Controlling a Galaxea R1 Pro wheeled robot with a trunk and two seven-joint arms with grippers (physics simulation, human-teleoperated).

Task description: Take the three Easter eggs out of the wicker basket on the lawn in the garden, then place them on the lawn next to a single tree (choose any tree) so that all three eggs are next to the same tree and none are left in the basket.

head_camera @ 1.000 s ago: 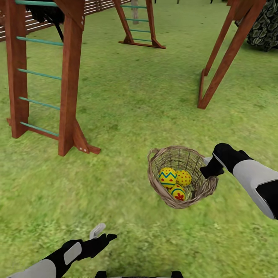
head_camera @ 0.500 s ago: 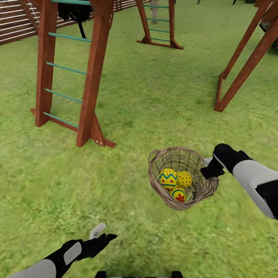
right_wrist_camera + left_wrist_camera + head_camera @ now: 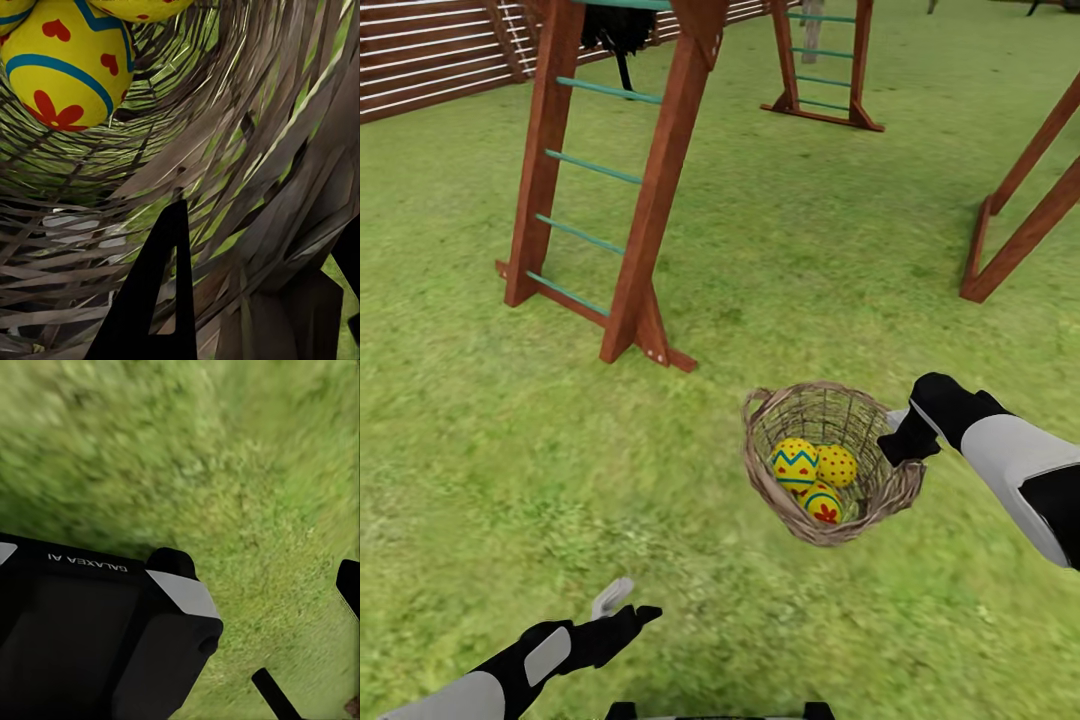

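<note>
- Grass of the lawn (image 3: pixel 780 250) spreads all round; a wooden ladder frame (image 3: pixel 610 180) with teal rungs stands at about eleven o'clock from the wicker basket (image 3: pixel 828 460), well apart from it.
- A second ladder frame (image 3: pixel 825 65) stands farther off near twelve o'clock, two slanted brown beams (image 3: pixel 1025 215) rise at two o'clock, and a slatted wooden fence (image 3: pixel 430 60) closes the far corner at ten o'clock.
- Open grass lies between the basket and each of these frames.
- The basket sits right of centre in the head view, its mouth facing up and tipped a little toward the camera, with a small loop handle at its ten o'clock rim.
- All three Easter eggs (image 3: pixel 815 472) lie inside, touching one another: a zigzag-banded egg at nine o'clock, a dotted egg at three o'clock, a flower-marked egg at six o'clock. Their long axes cannot be told.
- The right gripper (image 3: pixel 905 440) is clamped on the basket's three o'clock rim.
- The right wrist view adds what the head view lacks: woven strands (image 3: pixel 247 172) close up with grass showing through them, one dark finger (image 3: pixel 161 292) against the wicker, and the flower egg (image 3: pixel 64 67) from the side.
- The left gripper (image 3: pixel 622 604) hangs low at seven o'clock from the basket, well apart from it, over bare grass; whether its fingers are apart or together I cannot tell.
- The left wrist view shows blurred grass (image 3: pixel 225 472) beyond the arm's black housing (image 3: pixel 97 637).
</note>
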